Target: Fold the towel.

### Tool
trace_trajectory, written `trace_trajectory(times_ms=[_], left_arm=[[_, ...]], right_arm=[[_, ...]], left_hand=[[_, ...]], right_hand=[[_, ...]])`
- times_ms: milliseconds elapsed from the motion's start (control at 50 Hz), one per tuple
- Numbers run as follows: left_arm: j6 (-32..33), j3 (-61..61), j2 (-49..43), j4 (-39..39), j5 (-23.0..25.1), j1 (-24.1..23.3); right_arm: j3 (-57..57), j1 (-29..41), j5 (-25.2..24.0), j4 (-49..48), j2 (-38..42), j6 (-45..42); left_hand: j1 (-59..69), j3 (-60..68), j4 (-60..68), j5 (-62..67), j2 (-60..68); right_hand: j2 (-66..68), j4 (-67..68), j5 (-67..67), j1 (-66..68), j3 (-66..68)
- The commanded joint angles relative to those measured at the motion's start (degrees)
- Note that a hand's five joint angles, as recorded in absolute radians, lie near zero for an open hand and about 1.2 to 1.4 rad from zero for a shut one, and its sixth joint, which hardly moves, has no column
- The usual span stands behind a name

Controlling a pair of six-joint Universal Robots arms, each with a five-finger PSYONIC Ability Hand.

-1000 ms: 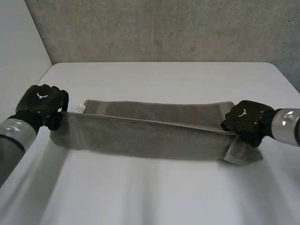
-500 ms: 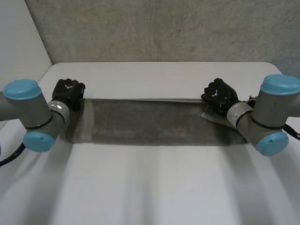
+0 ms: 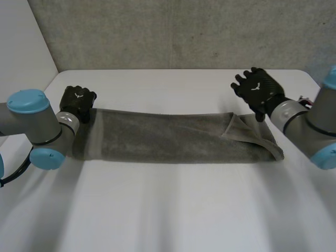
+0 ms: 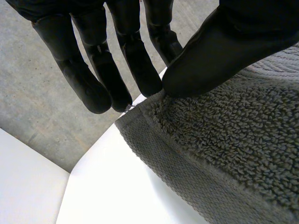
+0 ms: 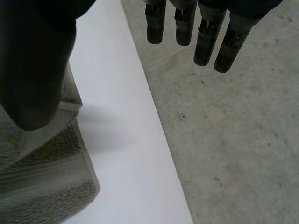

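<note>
From the head view, the towel (image 3: 168, 139) lies as a long folded strip across the table (image 3: 173, 210), my left hand (image 3: 76, 102) at its left far corner and my right hand (image 3: 257, 89) lifted beyond its right end.

At my left wrist, thumb and fingers pinch the towel's corner.

At my right wrist, the fingers hang straight and hold nothing, with the towel beneath the thumb.

table (image 3: 173, 210): white, smooth, with rounded far corners | wall (image 3: 184, 31): grey, rough and speckled like concrete, stood just behind the table's far edge | panel (image 3: 21, 47): plain white, rose at the table's left side
</note>
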Motion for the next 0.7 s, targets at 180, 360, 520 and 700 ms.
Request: trace_trajectory(times_ms=[180,360,520,700], left_arm=[[0.5,-0.4,-0.1,1.2,0.0,-0.2],[0.0,-5.0,6.3,1.1,-0.1,-0.9],[-0.4,-11.8,13.3,0.8,0.3,-1.1],[-0.2,-18.3,14.9,0.7,0.6,-3.2]], right_arm=[[8.5,-2.1,-0.8,16.8,-6.8,18.9],[11.9,-2.1,-0.6,19.6,-6.3,19.5],[12.3,-2.6,0.3,23.6,-5.9,19.2],[7.7,-4.4,1.2,23.4,-0.9,19.3]], left_hand=[[-71.7,-75.4,-74.3,-84.7,-74.0],[-72.0,-75.8,-74.6,-85.1,-74.4],[-71.5,-75.3,-74.1,-84.6,-73.9],[-71.0,-74.8,-73.6,-84.0,-73.4]], right_hand=[[-4.3,-4.9,-3.3,-3.4,-4.1],[9.1,8.5,10.0,10.0,9.3],[9.1,8.5,10.1,10.0,9.3],[5.6,5.0,6.5,6.5,5.7]])
